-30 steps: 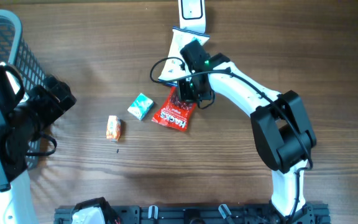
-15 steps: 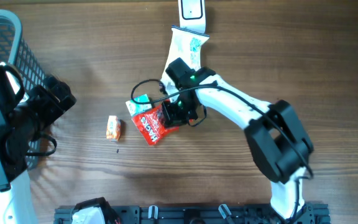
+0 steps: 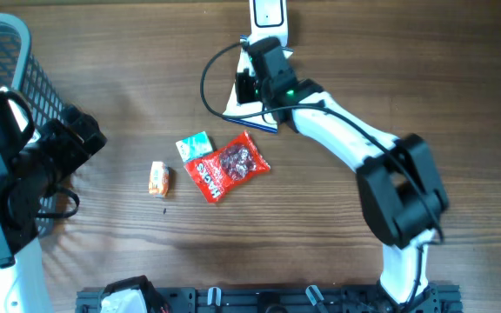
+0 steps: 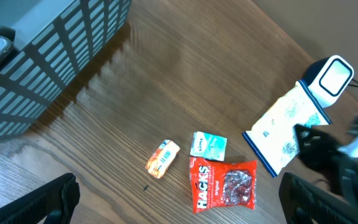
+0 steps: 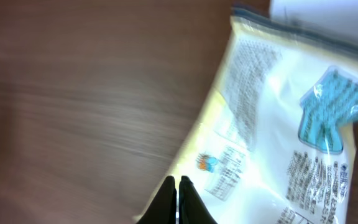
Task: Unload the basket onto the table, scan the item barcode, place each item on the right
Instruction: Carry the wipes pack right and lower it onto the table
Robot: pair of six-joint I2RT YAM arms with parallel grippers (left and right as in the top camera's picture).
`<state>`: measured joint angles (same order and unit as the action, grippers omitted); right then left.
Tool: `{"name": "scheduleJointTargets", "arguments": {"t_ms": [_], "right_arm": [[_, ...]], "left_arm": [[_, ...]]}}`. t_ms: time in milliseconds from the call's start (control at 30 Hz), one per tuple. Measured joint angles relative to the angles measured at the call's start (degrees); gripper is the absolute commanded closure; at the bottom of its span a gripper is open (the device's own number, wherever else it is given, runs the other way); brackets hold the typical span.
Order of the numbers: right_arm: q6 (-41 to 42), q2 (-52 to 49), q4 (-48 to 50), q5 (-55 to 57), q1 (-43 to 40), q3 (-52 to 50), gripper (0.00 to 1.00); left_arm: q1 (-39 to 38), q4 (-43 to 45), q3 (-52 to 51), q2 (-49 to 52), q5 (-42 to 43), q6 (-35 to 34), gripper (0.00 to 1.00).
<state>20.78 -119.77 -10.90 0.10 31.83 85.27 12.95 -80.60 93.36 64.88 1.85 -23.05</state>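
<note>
left gripper [image 3: 81, 139]: spread wide, empty, beside basket [image 3: 7, 52].
orange packet [image 3: 158, 177], red candy bag [image 3: 229, 167], teal packet [image 3: 192, 145]: loose, mid-table.
right gripper [image 5: 178, 182]: clenched at edge of white pouch [image 5: 278, 124], just short of scanner [image 3: 269, 13].
risk: closed tips likely shove the pouch, not lift it, so the barcode never faces the scanner.

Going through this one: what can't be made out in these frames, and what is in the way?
Right wrist: print on the white pouch is motion-blurred, and the pouch is cut off at the right and bottom edges. Whether the shut right gripper touches it is unclear.
Overhead: the right arm covers most of the pouch; the orange packet is too small to read.
Left wrist: the right arm is smeared at the right edge.
</note>
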Motion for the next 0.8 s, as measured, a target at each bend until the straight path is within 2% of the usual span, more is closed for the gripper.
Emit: {"name": "scheduleJointTargets", "arguments": {"t_ms": [200, 467, 700, 800], "right_arm": [[0.2, -3.0, -7.7, 7.0, -0.1, -0.5, 0.96], [0.2, -2.7, -22.4, 7.9, -2.7, 0.5, 0.96], [1.1, -2.2, -42.3, 9.4, -2.9, 0.4, 0.96], [6.9, -2.2, -54.0, 15.5, -2.9, -0.5, 0.96]], "left_arm": [[0.0, 0.0, 0.0, 0.0, 0.0, 0.0, 0.00], [0.0, 0.0, 0.0, 0.0, 0.0, 0.0, 0.00], [0.0, 0.0, 0.0, 0.0, 0.0, 0.0, 0.00], [0.0, 0.0, 0.0, 0.0, 0.0, 0.0, 0.00]]}}
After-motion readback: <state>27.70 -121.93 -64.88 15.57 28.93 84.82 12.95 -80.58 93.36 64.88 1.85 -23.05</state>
